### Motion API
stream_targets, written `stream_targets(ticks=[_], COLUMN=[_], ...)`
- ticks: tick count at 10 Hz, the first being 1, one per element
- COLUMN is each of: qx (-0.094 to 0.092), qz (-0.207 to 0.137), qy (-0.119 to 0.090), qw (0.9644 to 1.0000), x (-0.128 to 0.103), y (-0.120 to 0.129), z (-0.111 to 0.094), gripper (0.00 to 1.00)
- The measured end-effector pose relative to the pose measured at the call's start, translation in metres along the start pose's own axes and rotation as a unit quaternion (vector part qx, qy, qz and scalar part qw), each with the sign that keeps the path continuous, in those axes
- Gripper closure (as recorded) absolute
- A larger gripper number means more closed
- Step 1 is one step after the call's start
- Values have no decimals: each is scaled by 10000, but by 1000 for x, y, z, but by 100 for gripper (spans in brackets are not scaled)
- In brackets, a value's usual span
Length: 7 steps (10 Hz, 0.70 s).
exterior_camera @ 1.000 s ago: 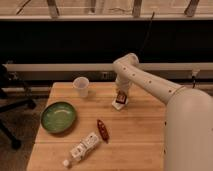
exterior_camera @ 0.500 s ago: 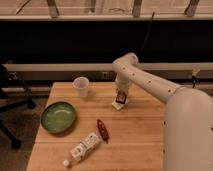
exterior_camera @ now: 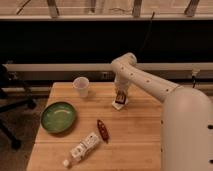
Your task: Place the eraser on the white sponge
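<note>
The gripper [exterior_camera: 120, 94] hangs over the far middle of the wooden table [exterior_camera: 140, 140], at the end of the white arm. Right under it is the eraser [exterior_camera: 119, 98], a small black block with red-orange edges. It sits on or just above the white sponge [exterior_camera: 119, 105], of which only a white rim shows below it. I cannot tell whether the eraser rests on the sponge or is held just above it.
A translucent white cup [exterior_camera: 81, 86] stands at the back left. A green bowl [exterior_camera: 58, 117] sits at the left. A slim dark red pointed object [exterior_camera: 102, 130] lies mid-table. A white labelled bottle [exterior_camera: 83, 148] lies near the front edge. A black chair [exterior_camera: 10, 100] stands at the left.
</note>
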Motion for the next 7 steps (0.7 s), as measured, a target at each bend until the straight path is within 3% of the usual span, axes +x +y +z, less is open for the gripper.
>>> stream_targets(ticks=[3, 4, 7], qx=[20, 46, 109], qz=[-26, -40, -74], qy=[-76, -113, -171], qw=[10000, 9999, 9998], x=[-1, -2, -3], y=[-1, -2, -1], z=[1, 1, 0], gripper=[25, 20, 20])
